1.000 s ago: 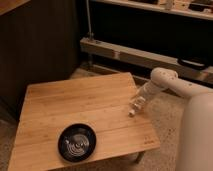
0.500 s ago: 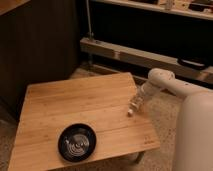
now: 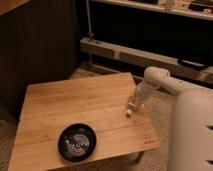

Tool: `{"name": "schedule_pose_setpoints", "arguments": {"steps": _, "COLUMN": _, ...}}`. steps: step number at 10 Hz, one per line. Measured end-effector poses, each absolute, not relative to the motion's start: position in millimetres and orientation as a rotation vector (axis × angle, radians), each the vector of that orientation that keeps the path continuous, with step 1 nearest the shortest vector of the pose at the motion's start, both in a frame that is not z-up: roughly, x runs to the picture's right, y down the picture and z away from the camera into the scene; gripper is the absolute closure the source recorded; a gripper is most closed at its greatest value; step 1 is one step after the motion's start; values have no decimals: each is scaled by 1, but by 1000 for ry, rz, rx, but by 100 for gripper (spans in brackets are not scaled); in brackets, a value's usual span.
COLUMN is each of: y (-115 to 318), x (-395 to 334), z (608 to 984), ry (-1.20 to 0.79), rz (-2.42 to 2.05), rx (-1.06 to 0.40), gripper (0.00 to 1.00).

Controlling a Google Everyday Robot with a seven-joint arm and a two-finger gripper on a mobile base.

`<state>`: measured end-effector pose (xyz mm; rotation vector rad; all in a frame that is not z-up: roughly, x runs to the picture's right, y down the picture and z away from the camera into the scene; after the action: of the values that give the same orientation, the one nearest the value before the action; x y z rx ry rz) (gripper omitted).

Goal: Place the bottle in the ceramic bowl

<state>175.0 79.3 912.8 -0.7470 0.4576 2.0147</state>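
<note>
High single view, angled down at table (image 3: 70, 105), tool (image 3: 131, 107) right

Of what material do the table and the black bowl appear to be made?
The table looks like pale wood, perhaps bamboo, matt, with plank seams along the top. The bowl looks like glazed ceramic, glossy black with pale rings, though plastic is possible. The gripper hangs above the table's right side, by the bottle.
</note>
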Motion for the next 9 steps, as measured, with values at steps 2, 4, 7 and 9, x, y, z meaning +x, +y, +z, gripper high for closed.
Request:
{"name": "schedule_pose_setpoints", "arguments": {"steps": 2, "y": 64, "x": 132, "z": 906, "ry": 409, "rz": 1906, "rx": -770, "gripper": 97}}
{"name": "schedule_pose_setpoints", "arguments": {"steps": 4, "y": 48, "x": 74, "z": 889, "ry": 348, "rz": 1778, "rx": -790, "gripper": 97}}
{"name": "schedule_pose_setpoints", "arguments": {"steps": 7, "y": 37, "x": -14, "z": 847, "ry": 229, "rz": 1554, "rx": -854, "gripper": 97}}
{"name": "schedule_pose_setpoints", "arguments": {"steps": 9, "y": 45, "x": -63, "z": 815, "ry": 158, "rz": 1402, "rx": -912, "gripper": 97}}
